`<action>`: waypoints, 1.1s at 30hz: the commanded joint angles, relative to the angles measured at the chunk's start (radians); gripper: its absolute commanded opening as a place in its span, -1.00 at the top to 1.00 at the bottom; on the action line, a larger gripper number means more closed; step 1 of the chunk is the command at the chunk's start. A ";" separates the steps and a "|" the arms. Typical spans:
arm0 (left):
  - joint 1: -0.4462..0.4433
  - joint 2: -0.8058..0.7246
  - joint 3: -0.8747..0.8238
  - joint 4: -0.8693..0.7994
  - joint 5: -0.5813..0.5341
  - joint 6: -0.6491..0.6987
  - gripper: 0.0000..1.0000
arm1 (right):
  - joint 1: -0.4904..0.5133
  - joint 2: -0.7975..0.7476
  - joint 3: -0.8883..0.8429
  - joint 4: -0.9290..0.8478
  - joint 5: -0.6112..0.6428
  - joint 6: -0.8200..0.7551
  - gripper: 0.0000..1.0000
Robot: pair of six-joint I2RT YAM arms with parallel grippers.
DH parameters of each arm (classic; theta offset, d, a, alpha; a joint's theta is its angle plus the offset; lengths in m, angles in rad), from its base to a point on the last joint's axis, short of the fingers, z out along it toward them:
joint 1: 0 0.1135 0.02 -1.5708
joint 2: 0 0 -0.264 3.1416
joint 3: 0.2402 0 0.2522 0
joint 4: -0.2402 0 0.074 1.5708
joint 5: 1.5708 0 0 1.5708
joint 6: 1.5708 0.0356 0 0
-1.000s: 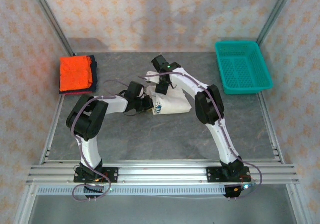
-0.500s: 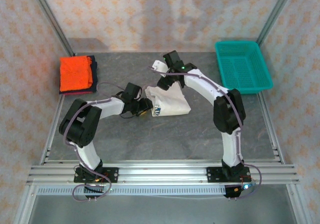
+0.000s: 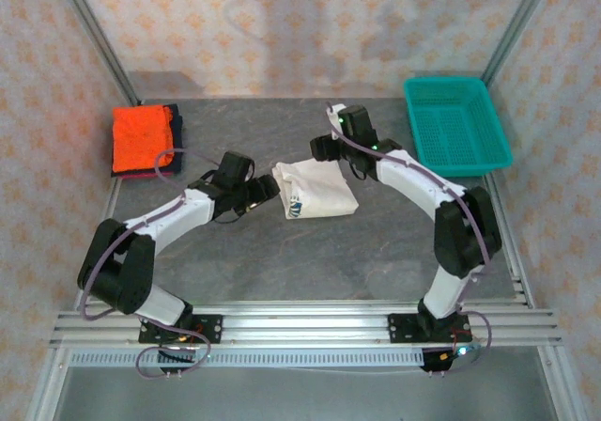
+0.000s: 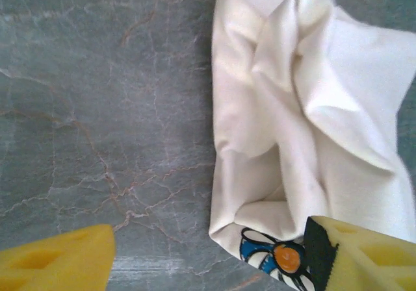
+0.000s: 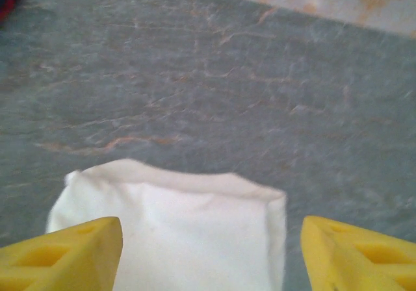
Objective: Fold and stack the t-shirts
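The white t-shirt (image 3: 317,191) is folded into a lumpy packet, so most of its print is tucked out of sight. Only a scrap of blue daisy (image 4: 279,263) peeks out, cut off at the bottom of the left wrist view. The packet's long axis runs straight ahead of the left gripper (image 3: 266,188), printed end nearest it. That gripper is spread and pinches nothing. The right gripper (image 3: 324,148), also spread, hangs at the packet's far edge. Well off to the left gripper's left, the orange t-shirt (image 3: 141,137) covers most of the navy t-shirt (image 3: 176,134).

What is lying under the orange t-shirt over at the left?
A dark navy t-shirt, only its right and near edges peeking out. The orange t-shirt covers the rest, but a dark red t-shirt also shows along the near edge.
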 commanded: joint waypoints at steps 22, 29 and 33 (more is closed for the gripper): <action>-0.053 0.533 0.571 -0.100 0.001 -0.012 0.58 | 0.153 0.006 -0.421 0.398 -0.282 0.616 0.32; -0.050 0.587 0.489 -0.047 -0.003 -0.032 0.61 | 0.171 0.090 -0.490 0.383 -0.262 0.649 0.45; -0.044 0.607 0.466 -0.025 0.000 -0.037 0.61 | 0.174 0.113 -0.482 0.314 -0.290 0.629 0.45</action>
